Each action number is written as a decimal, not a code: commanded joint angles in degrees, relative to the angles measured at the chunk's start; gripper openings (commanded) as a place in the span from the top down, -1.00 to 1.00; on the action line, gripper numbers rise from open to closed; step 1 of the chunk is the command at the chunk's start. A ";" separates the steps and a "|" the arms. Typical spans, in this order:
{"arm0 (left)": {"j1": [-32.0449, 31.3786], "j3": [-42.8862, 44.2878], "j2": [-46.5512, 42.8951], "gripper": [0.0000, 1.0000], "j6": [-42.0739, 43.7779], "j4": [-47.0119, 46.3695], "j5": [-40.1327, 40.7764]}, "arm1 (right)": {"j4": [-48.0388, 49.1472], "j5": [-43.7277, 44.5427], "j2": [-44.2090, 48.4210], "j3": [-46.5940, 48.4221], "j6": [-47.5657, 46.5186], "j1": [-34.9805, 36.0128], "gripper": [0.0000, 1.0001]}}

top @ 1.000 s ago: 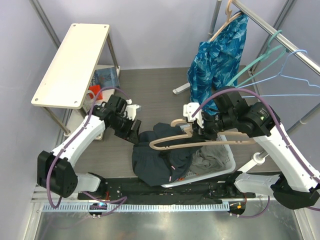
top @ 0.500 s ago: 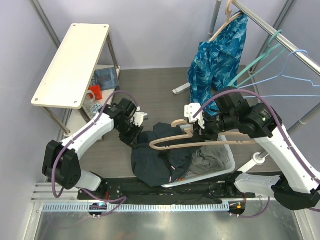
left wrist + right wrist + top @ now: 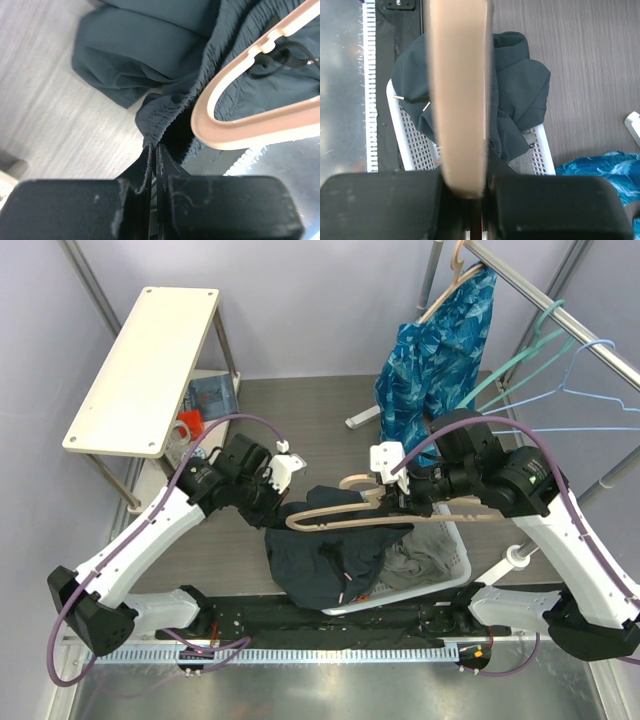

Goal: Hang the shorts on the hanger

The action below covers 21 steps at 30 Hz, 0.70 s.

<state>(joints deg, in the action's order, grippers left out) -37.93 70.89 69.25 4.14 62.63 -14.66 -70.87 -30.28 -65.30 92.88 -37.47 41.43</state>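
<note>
Just now left end effector (image 3: 154, 152) clamped shorts (image 3: 150, 50) waistband, lower centre; right end effector (image 3: 465, 186) grips hanger (image 3: 459, 100); threading looks ready.

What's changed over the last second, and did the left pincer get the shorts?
The left pincer moved in to the shorts and closed on their waistband edge. The hanger shifted slightly left over the shorts. The right pincer stays shut on the hanger, and the shorts remain draped over the white basket.
</note>
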 commanded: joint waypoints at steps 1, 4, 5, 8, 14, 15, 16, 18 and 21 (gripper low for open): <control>-0.21 2.40 -1.75 1.00 2.01 -0.32 2.79 | 1.70 -2.85 -0.80 1.43 -2.25 -0.03 0.98; -0.30 3.28 -1.93 1.00 2.01 0.03 4.02 | 2.31 -4.60 -1.06 1.16 -1.38 -0.12 0.98; -0.30 3.63 -1.84 0.99 2.01 0.21 3.93 | 2.49 -4.96 -1.15 0.99 -1.03 -0.03 0.98; -0.56 4.95 -2.54 0.99 2.27 -0.66 3.75 | 4.06 -6.54 -1.76 -0.67 0.21 -0.12 0.98; -1.18 7.15 -3.33 1.00 2.36 0.21 2.27 | 10.04 -6.99 -2.99 -4.90 3.19 -0.03 0.98; -1.53 7.33 -3.51 1.00 2.36 0.38 2.18 | 10.83 -6.90 -3.08 -5.25 3.46 -0.03 0.98; -1.70 7.24 -3.69 0.99 2.19 0.39 2.26 | 11.54 -6.98 -3.26 -5.52 3.72 -0.12 0.98; -2.06 7.59 -4.12 0.99 2.01 0.30 2.26 | 15.40 -7.33 -3.17 -7.09 6.17 -0.03 0.98; -2.41 8.29 -4.65 1.00 0.96 -0.40 2.43 | 21.72 -8.21 -2.73 -9.99 10.03 -0.03 0.98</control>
<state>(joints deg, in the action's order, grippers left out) -39.70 76.09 66.28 5.41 63.11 -11.64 -60.01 -36.01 -69.01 84.97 -33.21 41.41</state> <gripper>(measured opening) 0.006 0.093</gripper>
